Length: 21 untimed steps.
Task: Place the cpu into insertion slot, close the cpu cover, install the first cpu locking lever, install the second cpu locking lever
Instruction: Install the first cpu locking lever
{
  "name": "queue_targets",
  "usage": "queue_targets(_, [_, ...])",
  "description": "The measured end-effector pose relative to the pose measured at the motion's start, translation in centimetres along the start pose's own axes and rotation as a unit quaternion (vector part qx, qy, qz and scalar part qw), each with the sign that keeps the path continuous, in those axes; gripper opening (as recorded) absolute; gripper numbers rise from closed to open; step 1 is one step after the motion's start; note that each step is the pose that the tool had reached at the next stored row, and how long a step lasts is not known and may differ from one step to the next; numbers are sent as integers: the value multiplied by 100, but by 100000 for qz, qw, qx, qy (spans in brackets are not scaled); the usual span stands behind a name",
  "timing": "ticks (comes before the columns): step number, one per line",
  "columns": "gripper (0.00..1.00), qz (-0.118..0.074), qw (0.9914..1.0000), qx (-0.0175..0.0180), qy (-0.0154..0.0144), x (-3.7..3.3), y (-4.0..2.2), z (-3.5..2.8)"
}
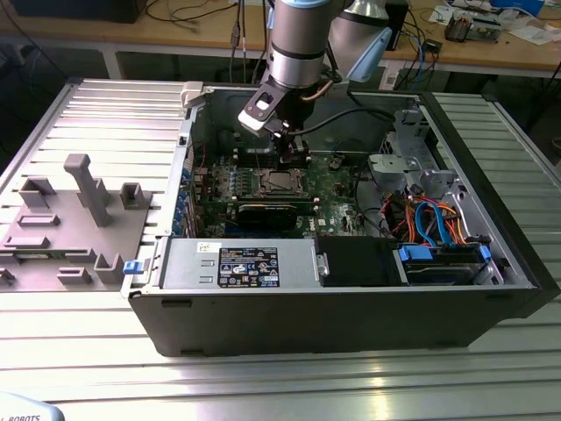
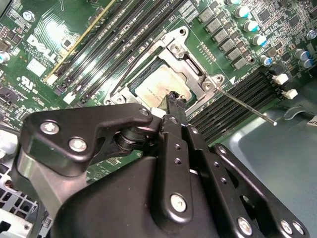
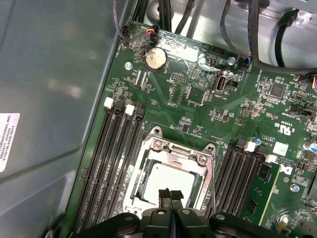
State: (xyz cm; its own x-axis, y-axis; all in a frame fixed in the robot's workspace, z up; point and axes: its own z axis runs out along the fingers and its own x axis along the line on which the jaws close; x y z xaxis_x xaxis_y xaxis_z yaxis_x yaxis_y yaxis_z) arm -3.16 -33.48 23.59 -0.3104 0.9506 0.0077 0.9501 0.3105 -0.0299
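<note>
first wrist view: empty clenched claw [image 3: 170, 194] just over cpu [image 3: 159, 178] within cpu cover [image 3: 173, 150] window

White silkscreen lettering [image 2: 43, 44] stands on the green motherboard [image 2: 74, 25] near one corner. A black printed label [image 1: 248, 267] lies on the power supply [image 1: 188, 263]. A white sticker [image 3: 7, 141] on the case wall [image 3: 49, 74] carries black print, apparently a maker's line.
</note>
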Motion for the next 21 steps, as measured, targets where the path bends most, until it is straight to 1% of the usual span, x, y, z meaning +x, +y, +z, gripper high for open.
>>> queue_targets(21, [11, -1810, 99984, 12, -56, 0, 0, 0])
